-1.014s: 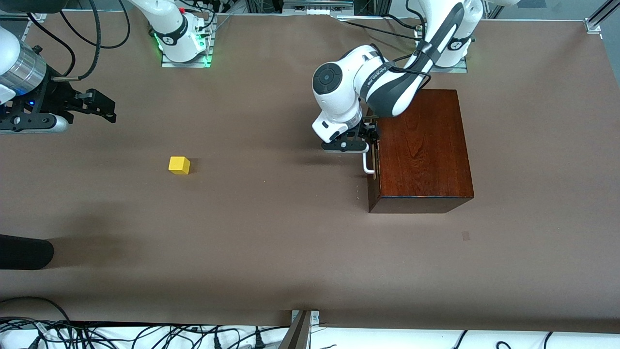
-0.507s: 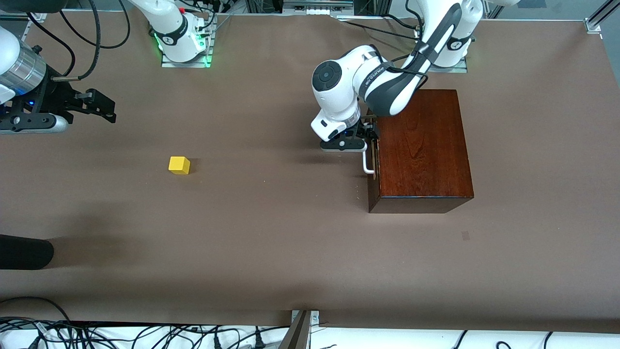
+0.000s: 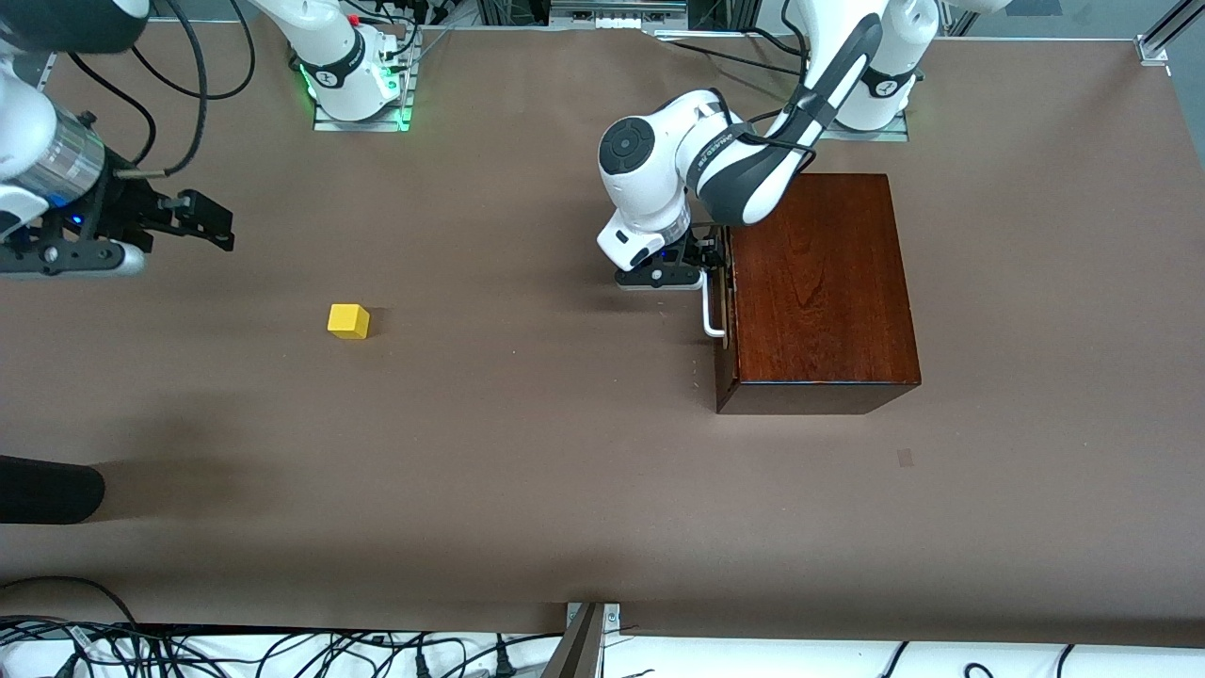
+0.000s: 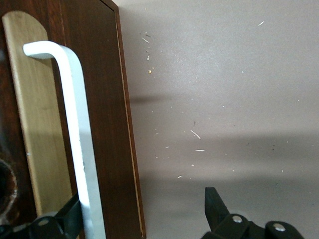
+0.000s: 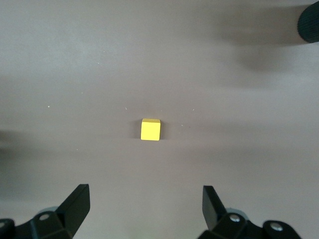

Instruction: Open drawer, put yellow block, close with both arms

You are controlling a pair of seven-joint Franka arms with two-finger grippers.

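Right gripper (image 3: 202, 218) sits up over the surface (image 3: 527, 471) at the right arm's end, fingers spread wide, nothing between them; in a second it has shifted slightly and tilted more toward the yellow block (image 3: 348, 321). Right wrist view has the yellow block (image 5: 150, 129) centred ahead of the open fingers, well apart from them. Block sits untouched on the surface, nearer the front camera than the right gripper, well apart from the box.

Left gripper (image 3: 711, 268) is at the drawer (image 3: 723, 311) front on the mahogany box (image 3: 819, 282), at the white handle (image 3: 713, 311). Left wrist view: fingers apart, one tucked in past the handle bar (image 4: 75, 124), the other (image 4: 214, 204) out over bare surface, so the bar is straddled, not yet clamped. Left arm has sunk a little and shifted slightly away from the box over the last second. Drawer looks closed, maybe a hair out. Judgement: open step barely started; needs closing on the bar, then a pull.
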